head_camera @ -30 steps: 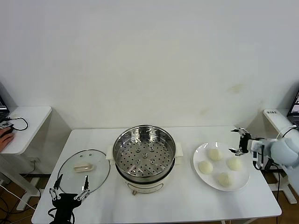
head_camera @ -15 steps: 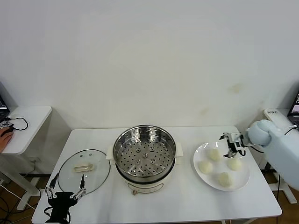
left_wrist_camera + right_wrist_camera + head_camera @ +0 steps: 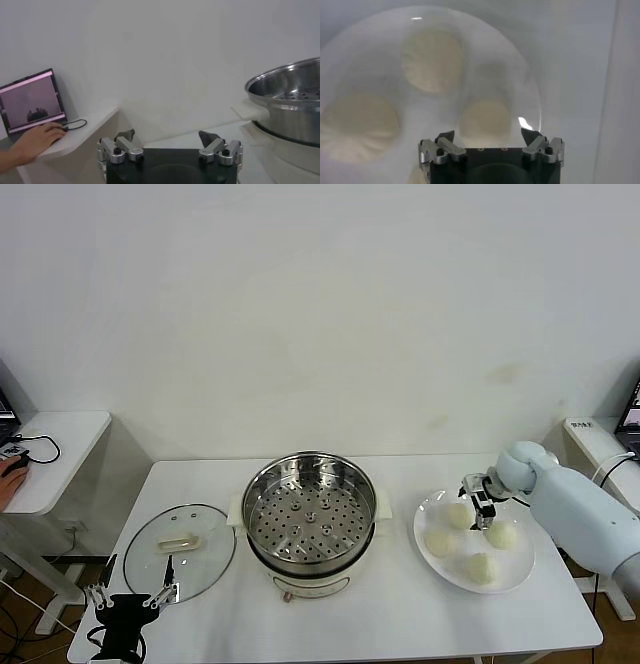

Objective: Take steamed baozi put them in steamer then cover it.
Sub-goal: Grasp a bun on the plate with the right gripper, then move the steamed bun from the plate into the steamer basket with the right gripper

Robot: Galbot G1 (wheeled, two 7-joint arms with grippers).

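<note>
Right gripper (image 3: 477, 504) over plate (image 3: 520, 569), jaws open.
One baozi (image 3: 485, 117) sits between its jaws; left gripper (image 3: 130, 596) idle, open.

You will find no readable text, labels, brands, numbers or signs on anything in these views.

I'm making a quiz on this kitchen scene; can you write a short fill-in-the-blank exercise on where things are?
1. The white plate holds ____ baozi.
2. The glass lid lies on the table to the steamer's ____.
3. The steamer's perforated tray holds ____ baozi.
4. The right hand hangs open above the ____, while the left hand waits near the table's front edge.

Missing words: four; left; no; plate
</note>
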